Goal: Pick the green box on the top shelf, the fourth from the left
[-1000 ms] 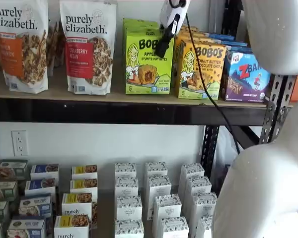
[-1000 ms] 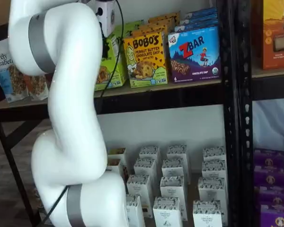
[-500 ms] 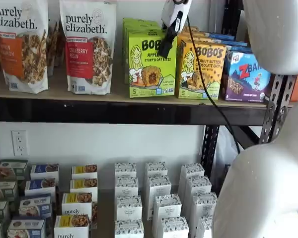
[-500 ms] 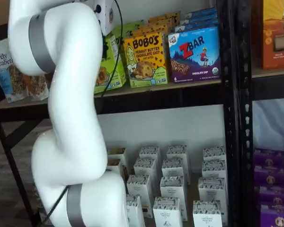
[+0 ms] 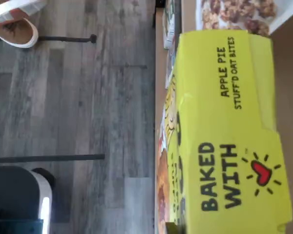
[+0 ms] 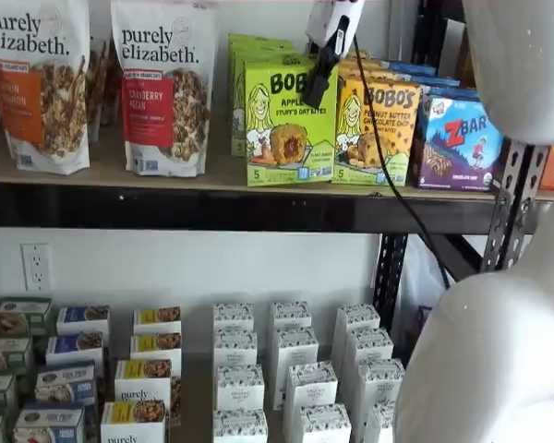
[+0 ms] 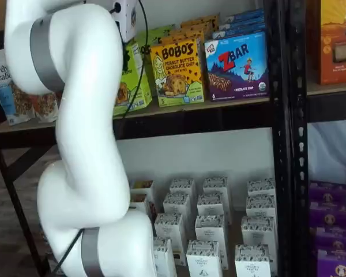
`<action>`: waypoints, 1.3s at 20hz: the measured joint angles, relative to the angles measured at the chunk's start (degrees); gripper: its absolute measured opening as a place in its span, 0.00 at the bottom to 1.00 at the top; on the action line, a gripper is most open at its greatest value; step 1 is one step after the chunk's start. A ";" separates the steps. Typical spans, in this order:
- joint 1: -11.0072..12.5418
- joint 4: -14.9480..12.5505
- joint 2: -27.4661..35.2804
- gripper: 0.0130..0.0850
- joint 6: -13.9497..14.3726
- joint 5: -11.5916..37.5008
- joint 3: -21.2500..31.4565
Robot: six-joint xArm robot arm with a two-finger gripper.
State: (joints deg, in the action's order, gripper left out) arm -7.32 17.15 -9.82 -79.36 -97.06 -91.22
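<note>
The green box (image 6: pixel 282 129), a lime Bobo's Apple Pie carton, stands at the front edge of the top shelf (image 6: pixel 212 208), ahead of the row it came from. My gripper (image 6: pixel 318 85) reaches down from above and is shut on the box's top right corner. One black finger lies across the box front. In a shelf view the box (image 7: pixel 132 81) shows tilted beside my white arm. The wrist view shows the box's top face (image 5: pixel 224 131) close up, reading "APPLE PIE" and "BAKED WITH". A dark fingertip just shows at the bottom edge there.
More green cartons (image 6: pixel 254 46) stand behind the box. A yellow-orange Bobo's carton (image 6: pixel 374 129) is just right of it, then a ZBar carton (image 6: pixel 457 143). Granola bags (image 6: pixel 166 83) stand to its left. White cartons (image 6: pixel 286 369) fill the lower shelf. My arm (image 7: pixel 81 144) blocks part of the view.
The green box has slid forward out of its row towards the shelf's front edge, with my gripper on it and moving along with it.
</note>
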 joint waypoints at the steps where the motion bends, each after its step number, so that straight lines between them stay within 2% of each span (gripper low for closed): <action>1: 0.08 0.06 -0.48 0.28 -0.03 -0.25 0.36; 10: 1.43 0.40 -6.14 0.28 -0.93 -2.77 4.95; 26: 5.61 0.76 -14.38 0.28 -4.27 -5.84 11.20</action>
State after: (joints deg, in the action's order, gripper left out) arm -1.71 17.91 -24.19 -83.64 -102.91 -80.02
